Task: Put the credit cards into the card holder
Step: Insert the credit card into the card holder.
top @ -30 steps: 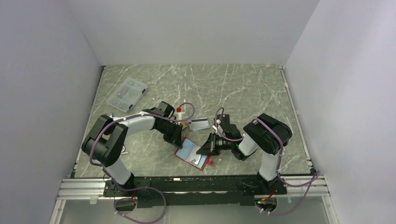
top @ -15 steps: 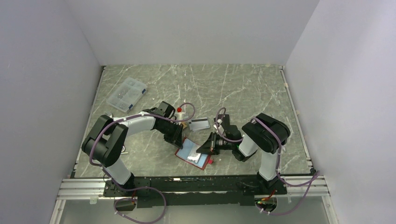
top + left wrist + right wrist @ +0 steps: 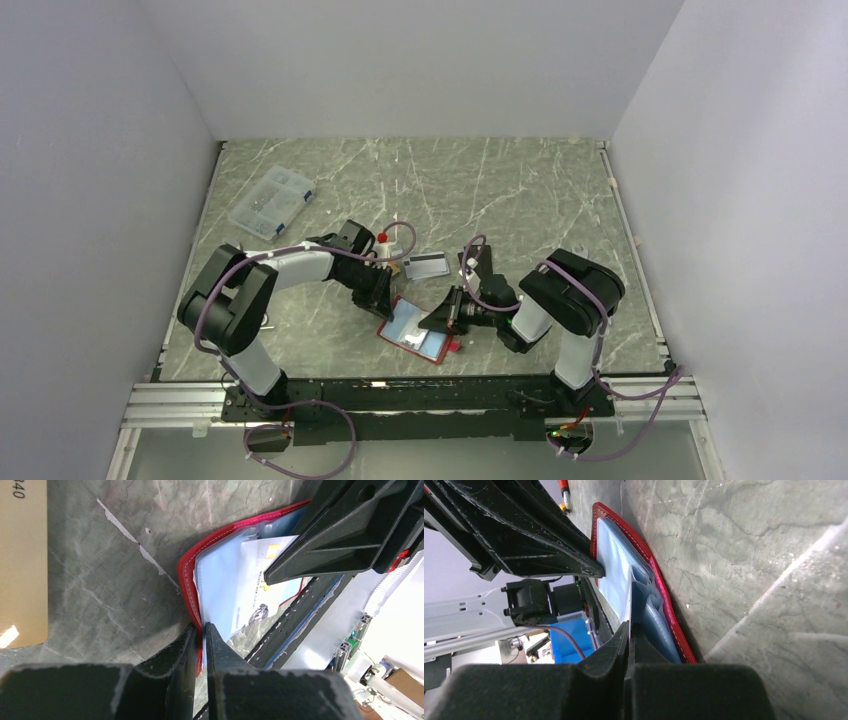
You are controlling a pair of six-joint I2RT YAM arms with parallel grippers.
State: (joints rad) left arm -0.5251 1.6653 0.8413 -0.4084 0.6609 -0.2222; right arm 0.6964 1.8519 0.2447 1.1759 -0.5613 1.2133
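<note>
Lying open near the middle of the bench's near edge, the card holder (image 3: 418, 329) shows its red rim and pale clear pockets to the overhead camera. Both arms are down on it. The left claw (image 3: 202, 630) has its fingers pinched nearly together over the holder's red edge, gripping the rim with a clear pocket sheet between the tips. The right claw (image 3: 629, 625) is clenched on a white card (image 3: 628, 599) seen edge-on, thin and standing up from the pockets, its far end reaching into the holder. From the left wrist, that same card (image 3: 260, 582) shows a pale face with a small gold chip and printed lettering, partly under the clear pocket, and the right claw's dark fingers sit over its outer end.

Further toward the middle of the bench, just beyond the holder, a silver-white card with a dark stripe (image 3: 427, 266) lies flat, apart from both claws. A gold-orange card (image 3: 22, 562) lies flat on the marble beside the left claw, well clear of the holder's rim. Toward the far left corner sits a clear compartment box (image 3: 270, 200).
</note>
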